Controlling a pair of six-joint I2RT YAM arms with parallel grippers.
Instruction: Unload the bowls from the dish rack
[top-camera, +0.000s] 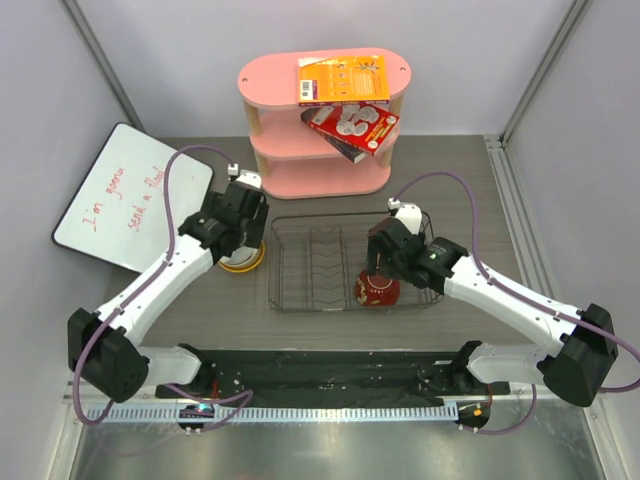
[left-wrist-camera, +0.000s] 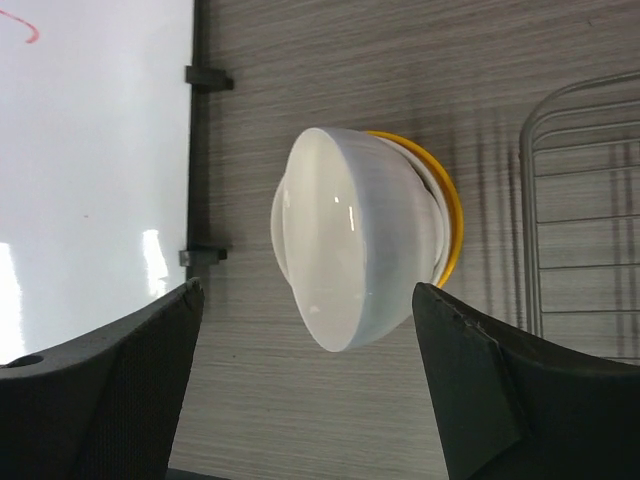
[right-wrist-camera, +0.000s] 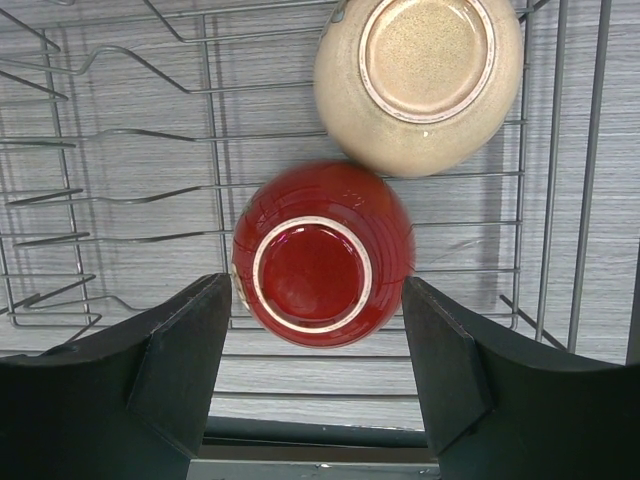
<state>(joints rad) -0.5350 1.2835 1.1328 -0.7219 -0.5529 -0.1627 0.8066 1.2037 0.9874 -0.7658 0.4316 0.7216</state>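
Note:
The white bowl (left-wrist-camera: 350, 240) rests tilted in the yellow-orange bowl (left-wrist-camera: 450, 225) on the table, left of the dish rack (top-camera: 310, 262). My left gripper (left-wrist-camera: 308, 290) hangs open over this stack, its fingers apart from the white bowl on both sides. From above some white and the yellow-orange bowl's rim (top-camera: 243, 263) show under the left gripper (top-camera: 238, 240). The dark red bowl (right-wrist-camera: 320, 255) lies upside down in the dish rack (right-wrist-camera: 120, 135), with the beige bowl (right-wrist-camera: 420, 80) upside down just beyond it. My right gripper (right-wrist-camera: 316, 282) is open, one finger on each side of the dark red bowl (top-camera: 377, 290).
A whiteboard (top-camera: 130, 195) with red writing lies at the far left, its edge near the bowl stack. A pink three-tier shelf (top-camera: 320, 120) with boxes stands behind the rack. The rack's left rim (left-wrist-camera: 580, 200) runs close to the right of the stack.

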